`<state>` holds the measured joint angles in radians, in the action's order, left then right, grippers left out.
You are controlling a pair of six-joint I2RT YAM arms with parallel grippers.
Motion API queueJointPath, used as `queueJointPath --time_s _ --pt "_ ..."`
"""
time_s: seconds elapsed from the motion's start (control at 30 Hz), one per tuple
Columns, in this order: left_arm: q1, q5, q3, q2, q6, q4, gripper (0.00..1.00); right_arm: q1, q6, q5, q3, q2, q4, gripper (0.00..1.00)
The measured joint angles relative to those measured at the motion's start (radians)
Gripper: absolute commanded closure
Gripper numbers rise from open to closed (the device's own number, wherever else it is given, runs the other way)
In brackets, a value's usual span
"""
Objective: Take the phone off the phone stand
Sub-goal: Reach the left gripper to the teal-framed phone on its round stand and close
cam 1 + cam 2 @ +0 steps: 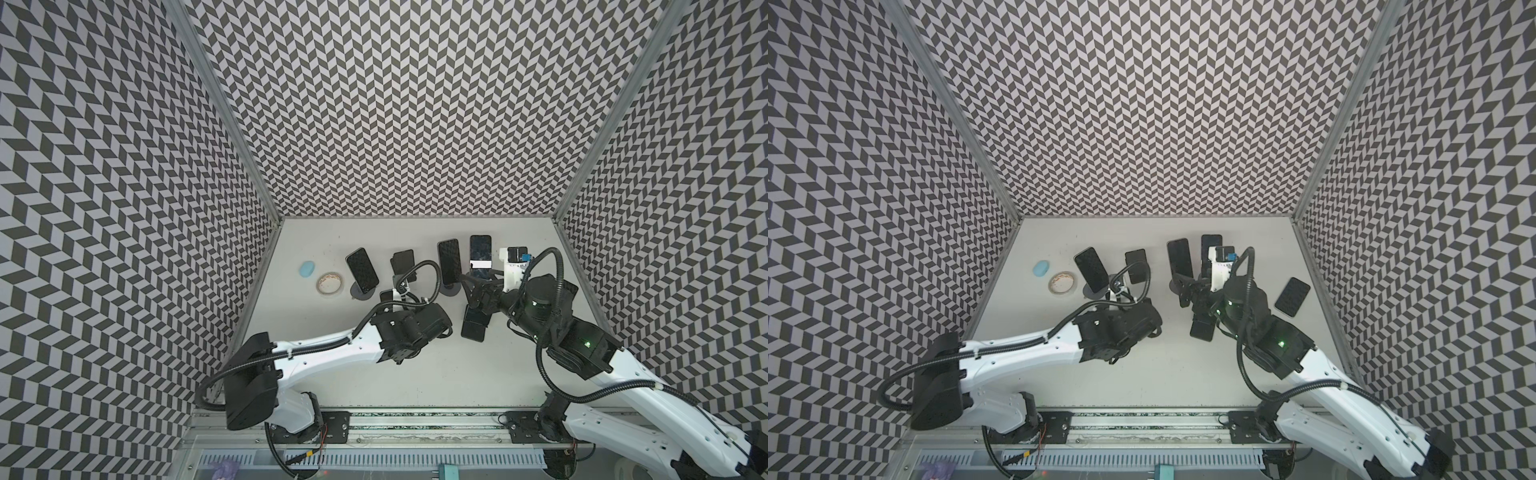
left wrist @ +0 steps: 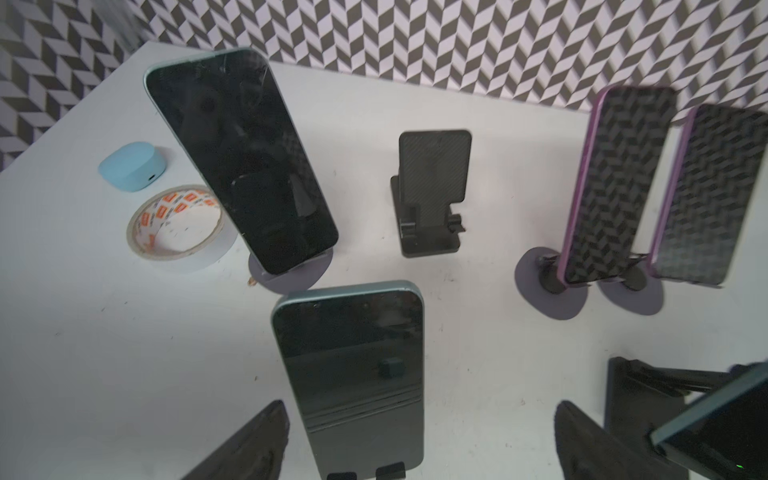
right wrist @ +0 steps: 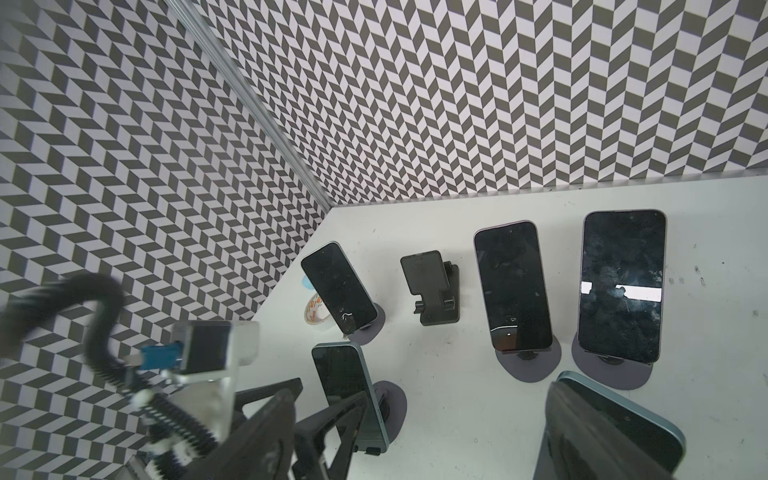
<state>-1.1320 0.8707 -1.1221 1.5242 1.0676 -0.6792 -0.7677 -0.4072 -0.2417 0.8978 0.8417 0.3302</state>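
A dark phone (image 2: 353,374) with a teal edge leans on a phone stand (image 3: 392,399) that has a round purple base. My left gripper (image 2: 419,409) is open around it, one finger on each side, neither touching. In a top view this left gripper (image 1: 388,297) sits left of centre, with most of that phone hidden under it. My right gripper (image 3: 422,395) is open with only bare table between its fingers. A second teal-edged phone (image 3: 623,428) lies just outside one finger. In a top view the right gripper (image 1: 478,293) hovers above that phone (image 1: 473,326).
Three more phones stand on purple-based stands (image 1: 361,270) (image 1: 449,262) (image 1: 481,257). An empty black stand (image 1: 403,262) is between them. A tape roll (image 1: 330,284) and a blue case (image 1: 306,269) lie at the left. Another phone (image 1: 1292,297) lies flat at the right.
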Motion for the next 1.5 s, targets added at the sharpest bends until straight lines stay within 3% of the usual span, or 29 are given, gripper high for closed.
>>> queueJointPath --time_s 0.13,0.27,0.47,0.7,1.5 --pt "0.012 -0.001 -0.105 0.135 0.060 -0.116 0.00 0.000 0.004 -0.012 -0.002 -0.018 0.000 0.08" --pt "0.019 -0.001 -0.132 0.180 0.087 -0.169 0.00 0.000 0.007 -0.026 -0.014 -0.032 0.002 0.08" --pt "0.053 -0.018 -0.095 0.146 0.083 -0.153 0.00 0.000 0.018 -0.052 -0.020 -0.056 0.011 0.08" --pt "0.137 -0.074 -0.004 0.061 -0.015 -0.050 0.00 0.005 0.023 -0.060 -0.037 -0.070 0.014 0.08" --pt "0.223 -0.144 0.019 0.058 -0.160 0.073 0.03 0.005 0.023 -0.073 -0.039 -0.084 0.018 0.08"
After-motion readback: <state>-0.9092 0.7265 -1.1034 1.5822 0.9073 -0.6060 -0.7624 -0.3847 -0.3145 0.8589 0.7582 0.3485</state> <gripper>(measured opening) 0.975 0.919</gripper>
